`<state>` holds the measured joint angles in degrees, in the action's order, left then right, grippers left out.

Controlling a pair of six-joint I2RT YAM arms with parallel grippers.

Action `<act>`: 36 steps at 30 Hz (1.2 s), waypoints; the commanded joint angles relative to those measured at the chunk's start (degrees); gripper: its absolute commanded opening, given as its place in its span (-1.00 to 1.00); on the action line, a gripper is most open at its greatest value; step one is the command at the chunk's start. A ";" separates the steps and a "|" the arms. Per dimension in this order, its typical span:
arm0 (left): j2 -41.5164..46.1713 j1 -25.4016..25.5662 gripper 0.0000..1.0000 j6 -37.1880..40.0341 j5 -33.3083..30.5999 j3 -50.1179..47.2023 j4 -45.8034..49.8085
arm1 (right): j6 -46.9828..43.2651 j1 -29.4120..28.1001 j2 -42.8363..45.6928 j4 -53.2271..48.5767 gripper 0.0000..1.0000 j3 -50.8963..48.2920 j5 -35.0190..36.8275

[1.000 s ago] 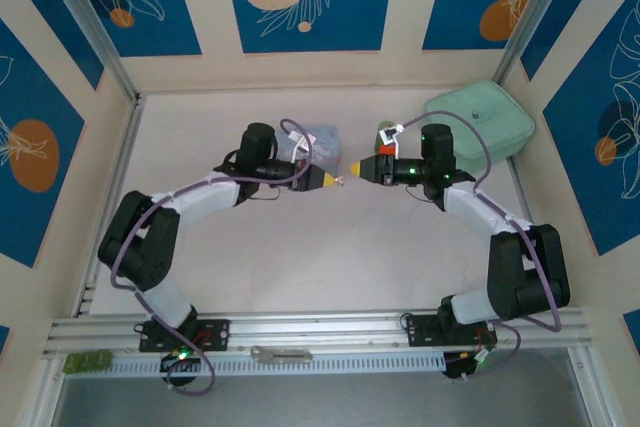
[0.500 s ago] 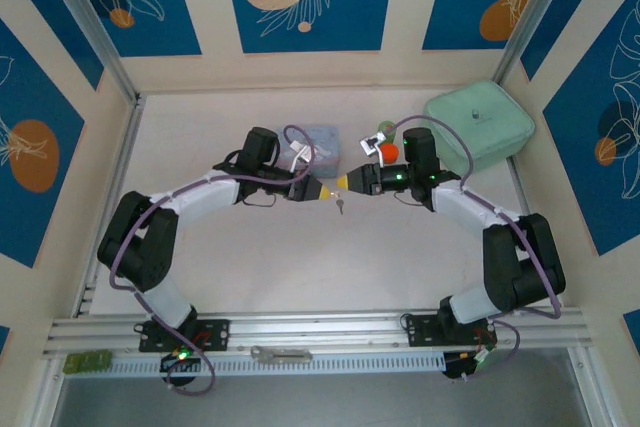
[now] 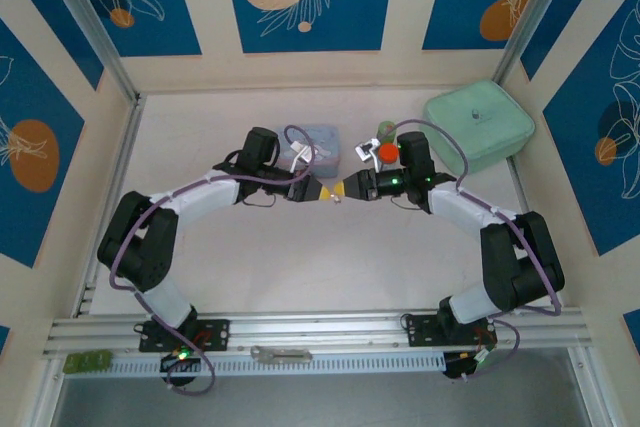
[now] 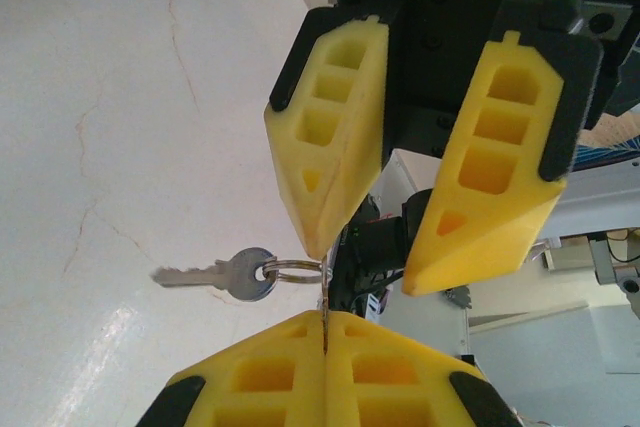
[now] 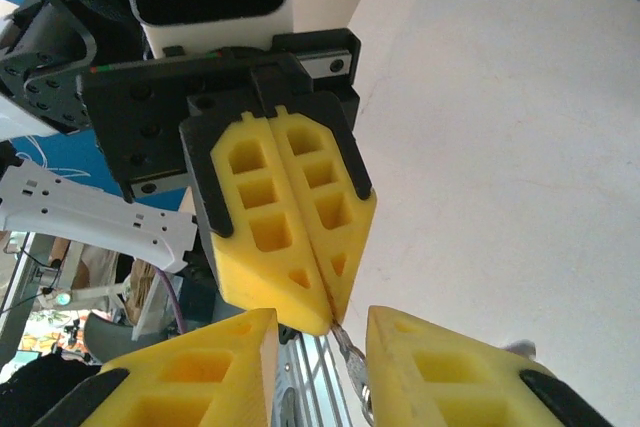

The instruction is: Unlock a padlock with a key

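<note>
Silvery key (image 4: 238, 275); yellow left end effector (image 4: 325, 323)

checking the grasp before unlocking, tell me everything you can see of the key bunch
The key bunch is silvery metal. One flat key with a round head and toothed blade sticks out sideways from a thin split ring. A second thin blade, seen edge-on, is pinched upright in the shut left gripper. The right gripper stands open around the ring end; whether it touches cannot be told.

Overhead; wrist close-ups facing each other
</note>
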<state>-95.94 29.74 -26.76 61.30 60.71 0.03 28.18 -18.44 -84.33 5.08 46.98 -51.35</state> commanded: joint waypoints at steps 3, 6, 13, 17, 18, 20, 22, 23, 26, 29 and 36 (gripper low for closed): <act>2.97 -0.93 -1.00 -1.02 1.63 0.91 -3.41 | -1.81 -0.72 0.08 -2.80 -0.36 -1.53 0.03; 3.16 -1.08 -1.00 -2.47 1.62 0.06 -5.56 | -1.90 -0.81 -0.04 -2.89 -0.30 -1.78 0.16; 2.62 -1.08 -1.00 -5.30 2.32 -1.16 -9.14 | 0.06 -0.81 0.37 0.35 -0.42 -2.34 0.16; 2.81 -1.00 -1.00 -5.42 3.07 -1.28 -9.03 | -0.16 0.15 0.73 -0.03 -0.31 -1.47 -0.14; 2.93 -0.99 -1.00 -5.20 3.20 -1.38 -8.77 | 0.06 0.68 0.96 0.25 -0.27 -1.49 -0.37; 3.00 -1.00 -1.00 -4.89 3.26 -1.55 -8.25 | 0.76 1.36 1.52 1.13 -0.20 -1.50 -1.01; 2.96 -0.93 -1.00 -4.87 3.48 -1.84 -8.12 | 0.75 1.41 2.05 1.07 -0.19 -1.36 -1.17; 2.97 -0.91 -1.00 -4.83 3.51 -1.82 -8.12 | 0.70 1.36 2.14 0.81 -0.17 -1.24 -1.12; 2.91 -0.81 -1.00 -4.88 3.79 -1.82 -8.12 | 0.83 1.38 2.25 1.17 -0.16 -1.41 -0.91; 2.73 -0.69 -1.00 -4.88 4.03 -1.65 -8.03 | 1.68 1.10 2.07 2.45 -0.21 -1.41 -1.11; 2.49 -0.30 -1.00 -5.05 4.32 -1.39 -8.29 | 2.74 -0.03 1.19 4.11 -0.46 -1.23 -1.62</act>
<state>-94.28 29.15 -31.66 63.02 59.59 -7.27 30.20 -17.91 -83.37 8.27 45.47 -51.68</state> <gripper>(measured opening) 0.052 0.275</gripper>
